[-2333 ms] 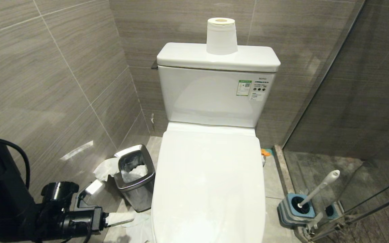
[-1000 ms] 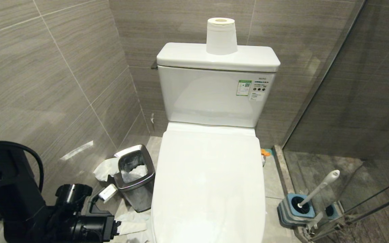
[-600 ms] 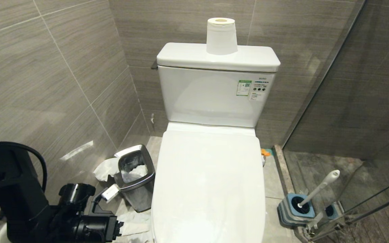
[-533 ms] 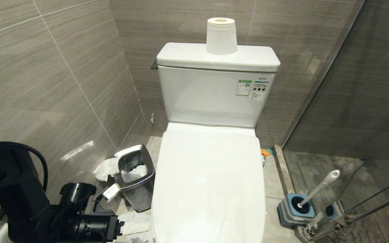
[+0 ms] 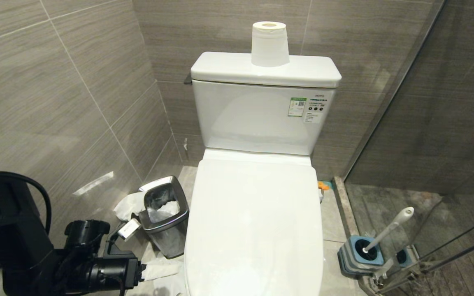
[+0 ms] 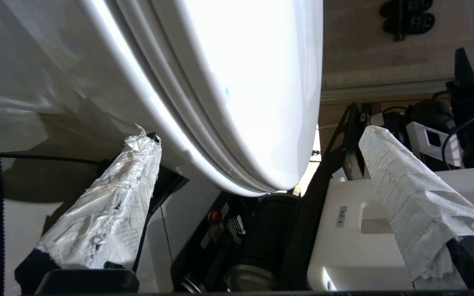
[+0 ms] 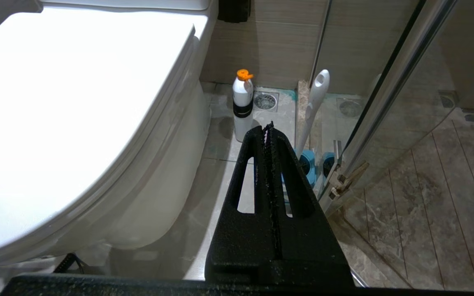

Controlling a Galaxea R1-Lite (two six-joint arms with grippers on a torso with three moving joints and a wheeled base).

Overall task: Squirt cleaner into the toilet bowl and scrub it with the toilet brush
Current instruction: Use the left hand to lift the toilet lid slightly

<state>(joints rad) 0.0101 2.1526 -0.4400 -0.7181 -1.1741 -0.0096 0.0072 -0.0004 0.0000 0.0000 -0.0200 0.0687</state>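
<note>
Taking the closed white plastic toilet lid as the landmark: low at its left front edge sits the left gripper, its two paper-wrapped fingers spread wide with the lid's front rim between them but, as far as the left wrist view shows, not yet touching either. The black left arm reaches in level from the lid's left, past the small square steel waste bin with crumpled tissue around it.

The risk I see is a slip: the lid's edge is smooth and curved, and the loose paper on the fingers could slide or tear, so the lid might drop back down with a bang. Closing too low could also catch the seat along with the lid.

The glossy white toilet bowl itself is hidden under the lid. Right of the lid stands a white cleaner bottle with an orange cap, and further right the white-handled toilet brush leans in its blue-and-grey holder. The right gripper hangs parked there, fingers pressed together on nothing.
</note>
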